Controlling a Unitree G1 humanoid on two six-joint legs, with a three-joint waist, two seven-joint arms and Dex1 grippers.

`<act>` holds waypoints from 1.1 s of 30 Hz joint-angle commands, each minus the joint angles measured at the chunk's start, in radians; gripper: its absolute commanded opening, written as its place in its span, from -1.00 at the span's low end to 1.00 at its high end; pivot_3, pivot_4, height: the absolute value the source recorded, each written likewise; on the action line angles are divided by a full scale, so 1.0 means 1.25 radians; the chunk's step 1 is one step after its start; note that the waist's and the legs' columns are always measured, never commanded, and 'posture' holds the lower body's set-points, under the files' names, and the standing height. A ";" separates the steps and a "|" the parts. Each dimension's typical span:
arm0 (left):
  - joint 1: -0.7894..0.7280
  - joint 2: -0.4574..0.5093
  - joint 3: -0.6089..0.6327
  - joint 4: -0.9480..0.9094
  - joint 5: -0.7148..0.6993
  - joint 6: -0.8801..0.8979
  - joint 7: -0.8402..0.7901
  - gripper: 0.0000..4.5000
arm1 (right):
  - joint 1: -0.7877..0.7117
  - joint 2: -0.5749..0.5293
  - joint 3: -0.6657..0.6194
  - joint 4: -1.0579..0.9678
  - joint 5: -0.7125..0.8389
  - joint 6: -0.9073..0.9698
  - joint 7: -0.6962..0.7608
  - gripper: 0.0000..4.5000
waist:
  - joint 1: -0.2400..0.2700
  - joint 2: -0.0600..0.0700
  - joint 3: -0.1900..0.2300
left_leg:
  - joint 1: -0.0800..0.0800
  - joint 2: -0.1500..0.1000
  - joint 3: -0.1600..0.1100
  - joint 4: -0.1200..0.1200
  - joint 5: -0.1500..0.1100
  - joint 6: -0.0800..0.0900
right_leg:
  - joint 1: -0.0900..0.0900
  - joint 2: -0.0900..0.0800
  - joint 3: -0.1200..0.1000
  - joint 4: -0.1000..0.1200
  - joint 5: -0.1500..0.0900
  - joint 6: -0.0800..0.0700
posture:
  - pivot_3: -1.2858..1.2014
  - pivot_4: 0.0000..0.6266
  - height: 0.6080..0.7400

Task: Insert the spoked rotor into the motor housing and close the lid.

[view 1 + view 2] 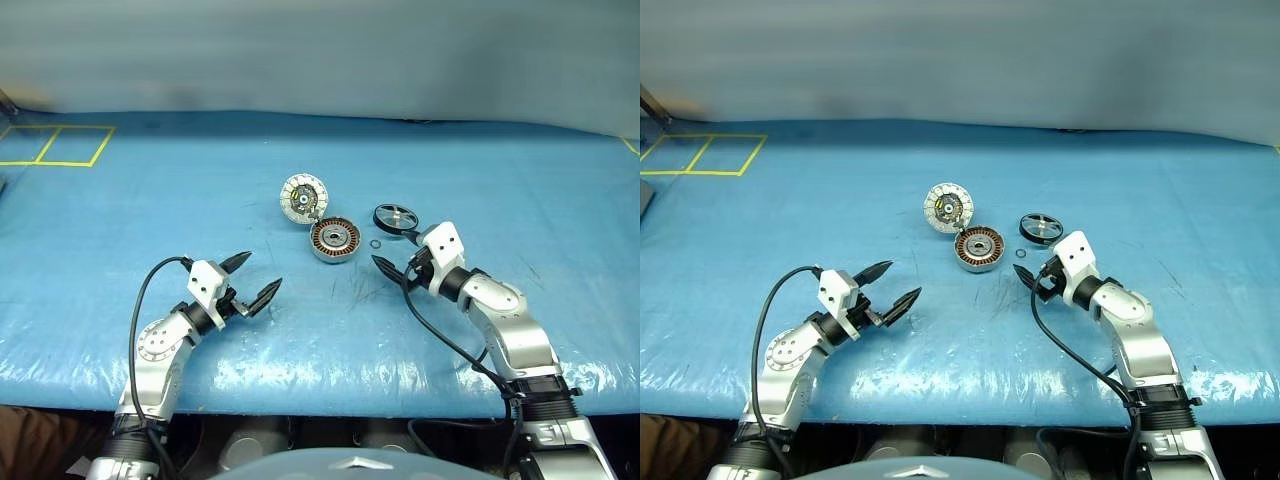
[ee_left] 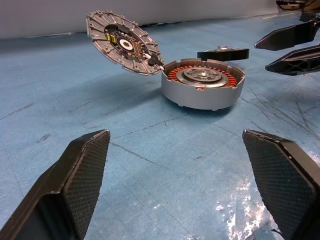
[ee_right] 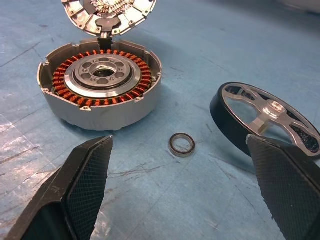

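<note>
Lid (image 1: 303, 195) hinged open; both tools spread, left tool (image 1: 258, 279), right tool (image 1: 398, 252).

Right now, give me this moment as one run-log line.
left gripper: open, empty | right gripper: open, empty | spoked rotor: on table, outside motor housing | lid: hinged open | small ring: loose on table
</note>
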 commanded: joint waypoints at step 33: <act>-0.016 0.017 0.010 -0.019 0.000 -0.008 0.000 1.00 | -0.328 -0.183 0.286 0.012 -0.195 -0.033 0.360 0.99 | -0.007 -0.001 0.000 | -0.001 0.003 0.005 0.002 0.000 0.001 | 0.000 0.000 0.000 0.000 0.003 -0.002 | 0.03 -0.52 1.00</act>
